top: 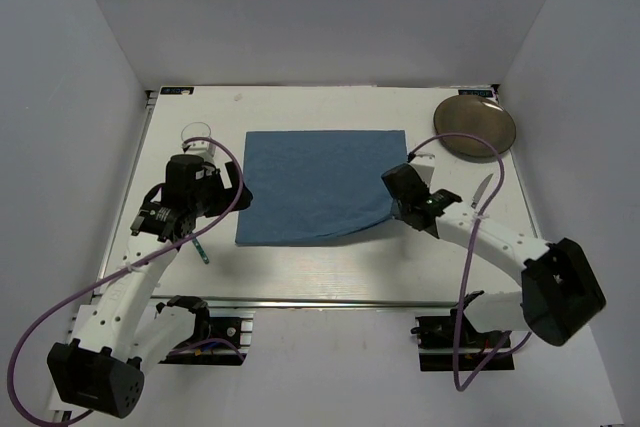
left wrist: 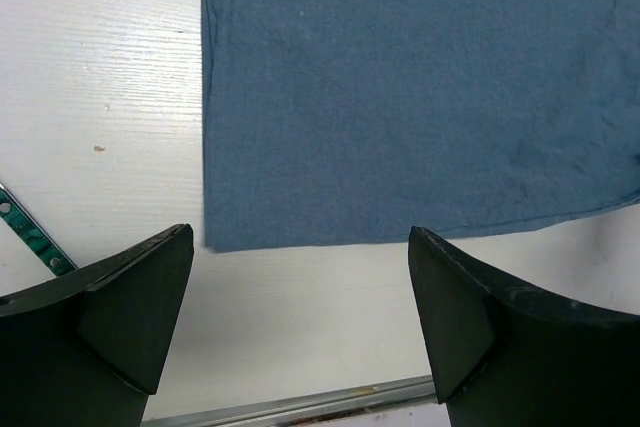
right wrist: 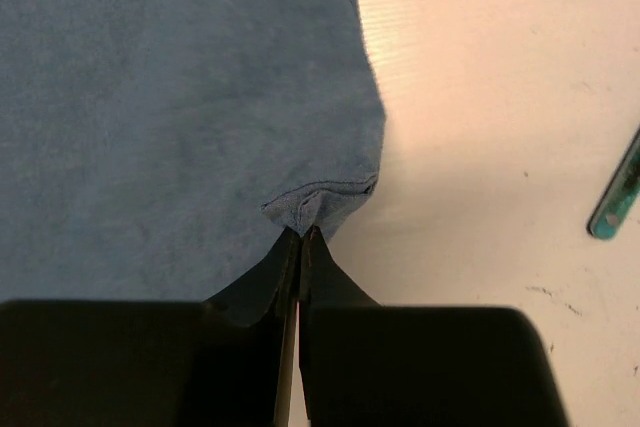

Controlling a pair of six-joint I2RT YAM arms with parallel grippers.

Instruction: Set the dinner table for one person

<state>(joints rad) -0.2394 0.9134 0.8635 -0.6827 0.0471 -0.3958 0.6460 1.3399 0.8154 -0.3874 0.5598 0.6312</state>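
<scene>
The tabletop (top: 320, 272) (the dinner table itself) fills the top view from its rail (top: 330, 301) at 6 o'clock to the back wall (top: 320, 17) at 12. The mat (top: 315, 187) lies flat at its centre, long sides across. Only its 5 o'clock corner is drawn up and puckered, probably a tug to square the cloth to the rail before any dishes go on.

The right arm (top: 500, 237) reaches in from 4 o'clock, with its forearm low and slanting toward the centre and its wrist pitched down. The right tool (right wrist: 300, 234) is closed tight on that corner, and a small fold of cloth bunches just ahead of its tips. The left arm (top: 130, 282) rises from 7 o'clock with a bent elbow and its wrist at the mat's 9 o'clock edge. The left tool (left wrist: 300, 242) is spread wide and holds nothing. It is poised above the mat's 7 o'clock corner, placed, I judge, to pin or take it.

The plate (top: 476, 127) waits at 2 o'clock, well apart from the mat. The glass (top: 195, 135) stands at 10 o'clock, just beyond the left wrist (partly hidden by it). The left utensil (top: 201, 249) lies at 8 o'clock beside the left arm, and the right utensil (top: 481, 190) lies at 3 o'clock, between the right arm and the plate. None of these is on the mat, so the setting has barely begun.
</scene>
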